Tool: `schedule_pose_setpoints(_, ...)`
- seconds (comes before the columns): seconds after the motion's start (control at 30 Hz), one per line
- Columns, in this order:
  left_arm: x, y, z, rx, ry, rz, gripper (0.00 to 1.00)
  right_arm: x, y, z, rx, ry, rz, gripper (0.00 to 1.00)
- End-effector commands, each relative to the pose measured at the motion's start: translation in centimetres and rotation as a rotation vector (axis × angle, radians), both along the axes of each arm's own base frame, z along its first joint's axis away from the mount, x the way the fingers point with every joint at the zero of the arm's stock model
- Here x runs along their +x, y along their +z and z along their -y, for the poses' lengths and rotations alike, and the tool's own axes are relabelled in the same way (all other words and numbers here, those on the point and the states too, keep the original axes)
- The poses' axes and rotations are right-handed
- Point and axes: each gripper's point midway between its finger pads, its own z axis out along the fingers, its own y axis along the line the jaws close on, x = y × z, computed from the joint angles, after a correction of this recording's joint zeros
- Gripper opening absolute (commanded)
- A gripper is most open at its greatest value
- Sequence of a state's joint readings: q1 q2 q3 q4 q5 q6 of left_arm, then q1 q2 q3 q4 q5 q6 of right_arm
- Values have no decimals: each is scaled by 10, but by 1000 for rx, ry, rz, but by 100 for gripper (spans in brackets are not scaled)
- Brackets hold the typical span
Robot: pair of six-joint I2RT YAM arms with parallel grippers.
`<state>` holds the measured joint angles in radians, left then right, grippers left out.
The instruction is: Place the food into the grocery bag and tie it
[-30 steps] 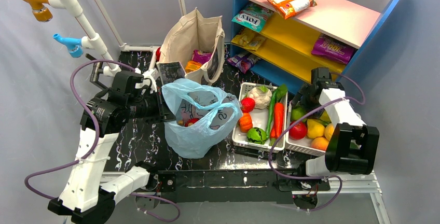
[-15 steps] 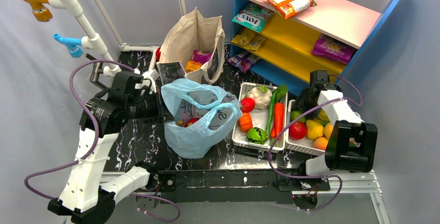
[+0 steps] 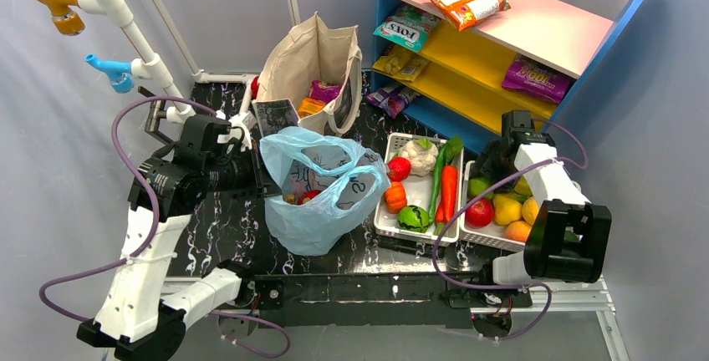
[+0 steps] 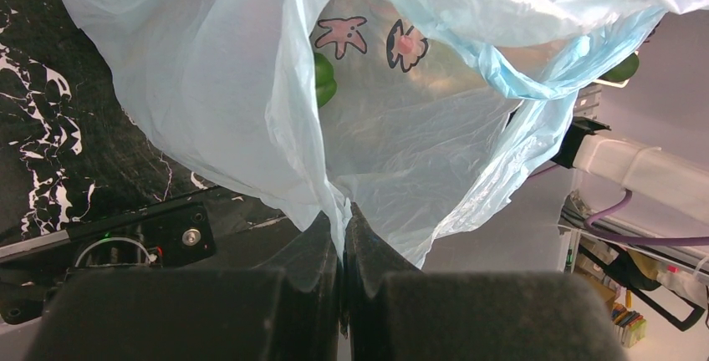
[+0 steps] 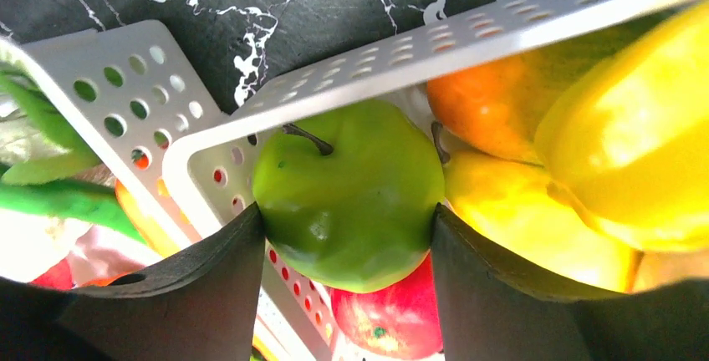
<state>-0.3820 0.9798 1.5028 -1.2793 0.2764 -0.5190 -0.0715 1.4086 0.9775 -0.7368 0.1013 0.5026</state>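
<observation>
Here the green apple (image 5: pixel 351 185) sits in the corner of the white basket (image 5: pixel 468 39) on the right of the table (image 3: pixel 217 227), pressed up against yellow and orange fruit, with a red one under it. The right gripper (image 5: pixel 349 217) stands fairly wide, one finger on each side of the apple and both laid against its skin; the apple is not lifted.

The apple looks smooth, round and hard, and probably light. A hold across its widest part, as it is now, seems the safest, since a grip higher or lower could let it squirt out. The stem points away from the fingers and is no help.

The blue bag (image 3: pixel 322 190) stands in the middle of the table, between the left arm and the baskets, mouth up. A red piece (image 3: pixel 308 196) and a green one (image 4: pixel 324 81) already lie inside. The left gripper (image 4: pixel 343 219) is pinched tight on a fold of the rim, holding that side up.

The plastic is thin, floppy and likely slippery. It would slump if let go, so the rim or a handle loop is the place to hold it.
</observation>
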Motion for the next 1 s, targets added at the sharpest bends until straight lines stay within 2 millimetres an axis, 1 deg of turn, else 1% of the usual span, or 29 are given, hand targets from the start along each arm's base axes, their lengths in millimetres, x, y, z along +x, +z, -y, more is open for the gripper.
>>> schedule_pose_setpoints(0.0,-3,2,2,-15,-9,9,0,5,42,1,1,-29,76,19)
schedule_pose_setpoints(0.3,-3,3,4,-30,-16,8,0,3,91,-2,17,-42,171,19)
schedule_pose_setpoints(0.43,-3,4,5,-35,-18,11,0,8,119,-13,74,-17,254,19)
schedule_pose_setpoints(0.53,-4,4,6,-37,-22,7,0,7,139,-19,87,5,293,19)
schedule_pose_setpoints(0.8,-4,5,9,-51,-32,6,0,4,195,-58,190,155,465,18)
schedule_pose_setpoints(0.9,-2,6,11,-57,-35,9,0,0,217,-84,226,274,522,17)
schedule_pose_setpoints(0.97,0,7,12,-64,-38,10,0,-3,235,-103,259,350,568,17)
